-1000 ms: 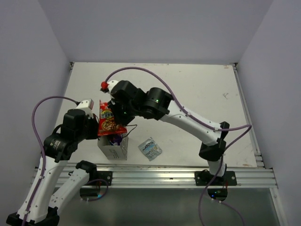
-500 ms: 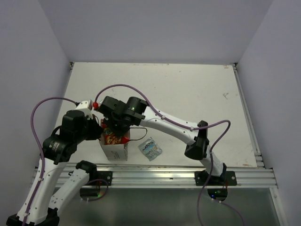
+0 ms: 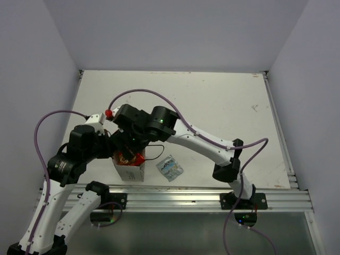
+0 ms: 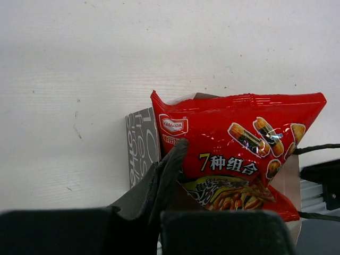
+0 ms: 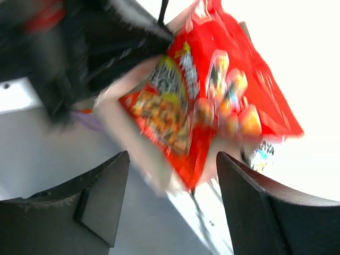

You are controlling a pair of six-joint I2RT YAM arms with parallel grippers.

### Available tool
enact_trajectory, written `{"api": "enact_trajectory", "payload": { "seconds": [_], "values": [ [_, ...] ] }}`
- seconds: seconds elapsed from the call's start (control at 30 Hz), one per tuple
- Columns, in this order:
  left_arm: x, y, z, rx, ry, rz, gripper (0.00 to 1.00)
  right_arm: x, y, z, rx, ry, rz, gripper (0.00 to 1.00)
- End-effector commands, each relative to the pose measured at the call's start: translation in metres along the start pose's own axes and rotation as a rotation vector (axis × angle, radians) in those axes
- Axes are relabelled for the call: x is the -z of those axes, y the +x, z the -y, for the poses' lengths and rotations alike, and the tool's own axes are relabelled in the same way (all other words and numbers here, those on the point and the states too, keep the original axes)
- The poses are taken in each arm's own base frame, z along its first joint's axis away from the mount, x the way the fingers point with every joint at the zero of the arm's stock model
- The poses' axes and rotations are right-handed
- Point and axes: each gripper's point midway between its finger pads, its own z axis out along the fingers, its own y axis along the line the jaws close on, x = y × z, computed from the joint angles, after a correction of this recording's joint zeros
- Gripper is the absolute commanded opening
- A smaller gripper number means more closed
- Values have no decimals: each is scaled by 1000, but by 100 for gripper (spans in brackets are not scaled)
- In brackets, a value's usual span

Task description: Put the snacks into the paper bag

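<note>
The red-orange chip bag (image 4: 239, 154) sits in the open mouth of the white paper bag (image 4: 142, 151), most of it sticking up above the rim. It is a glossy, puffy foil packet with crimped ends. It shows pictures of mixed rice crackers and nuts, a white oval logo that reads "KAMEDA", and a yellow "7" followed by white characters reading "种组合". In the right wrist view the same packet is blurred and its print cannot be read.

The paper bag is small and boxy and stands upright on the table (image 3: 212, 101) near its front edge, between the two arms. One side carries grey lettering running vertically, too small to make out. A thin dark string handle (image 4: 319, 147) trails off its right side.

The small silvery light-blue packet (image 3: 169, 168) lies flat on the table just to the right of the paper bag, not touching it. Its blue print is illegible.

The right gripper (image 5: 172, 156) hangs over the bag mouth, its two fingers spread wide with nothing between them. The left gripper (image 3: 110, 147) is at the bag's left side. One dark finger (image 4: 169, 172) lies against the bag's edge and overlaps the chip bag, but its partner is hidden, so whether it is pinching the wall cannot be told.
</note>
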Motion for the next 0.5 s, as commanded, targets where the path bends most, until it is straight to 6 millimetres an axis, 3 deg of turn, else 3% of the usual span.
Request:
{"api": "enact_trajectory", "payload": {
  "seconds": [0.0, 0.03, 0.23, 0.43, 0.47],
  "values": [
    [4, -11, 9, -28, 44, 41, 0, 86, -11, -1, -71, -46, 142, 71],
    [4, -11, 9, -29, 47, 39, 0, 107, -14, 0, -93, -53, 194, 73],
    [4, -11, 10, -45, 51, 35, 0, 95, 16, 33, -126, 101, 141, 75],
    [7, -9, 8, -46, 49, 33, 0, 55, 70, 61, -170, 203, 55, 75],
    [7, -8, 8, -44, 48, 32, 0, 31, 91, 65, -173, 210, 15, 75]
  ]
}}
